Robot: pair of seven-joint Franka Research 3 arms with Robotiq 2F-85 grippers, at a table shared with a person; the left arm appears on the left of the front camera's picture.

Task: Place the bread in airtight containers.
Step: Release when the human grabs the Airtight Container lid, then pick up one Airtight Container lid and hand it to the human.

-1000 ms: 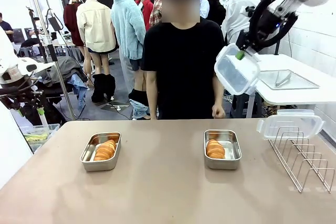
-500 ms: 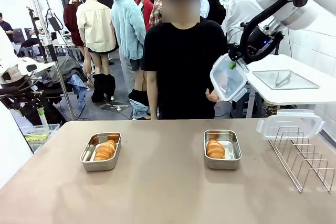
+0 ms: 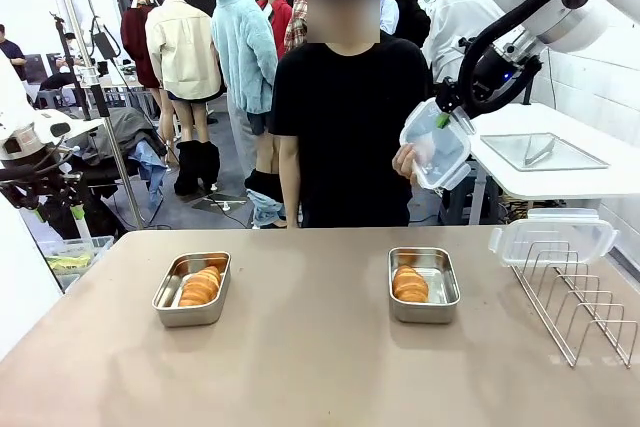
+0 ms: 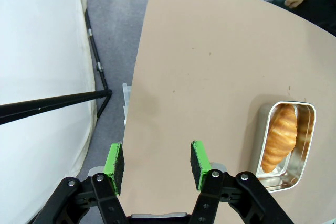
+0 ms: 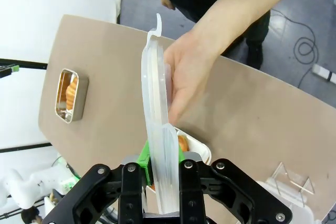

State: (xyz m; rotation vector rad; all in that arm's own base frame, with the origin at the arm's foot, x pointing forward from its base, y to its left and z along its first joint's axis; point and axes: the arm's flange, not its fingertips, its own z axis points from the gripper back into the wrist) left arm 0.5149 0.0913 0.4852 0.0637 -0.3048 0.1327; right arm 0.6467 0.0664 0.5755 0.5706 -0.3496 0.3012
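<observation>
Between the right gripper's point(image 3: 441, 119) closed jaws: clear lid point(image 3: 436, 143), held on edge. The person's hand point(image 3: 405, 159) now touches it, raised since before. The left gripper point(image 4: 156, 158) stands half open, empty; off beside its jaws, bread point(image 4: 280, 137) lies lengthwise in its tin point(image 4: 310, 150).

wire rack point(image 3: 580, 307): right on brown table point(image 3: 300, 377) | steel tray point(image 3: 578, 158): on white side table point(image 3: 600, 185)

The ridged bread point(image 3: 201, 286) is golden-orange, the tins point(image 3: 188, 317) silver, the lid point(image 3: 437, 147) clear, the table point(image 3: 310, 372) tan.
</observation>
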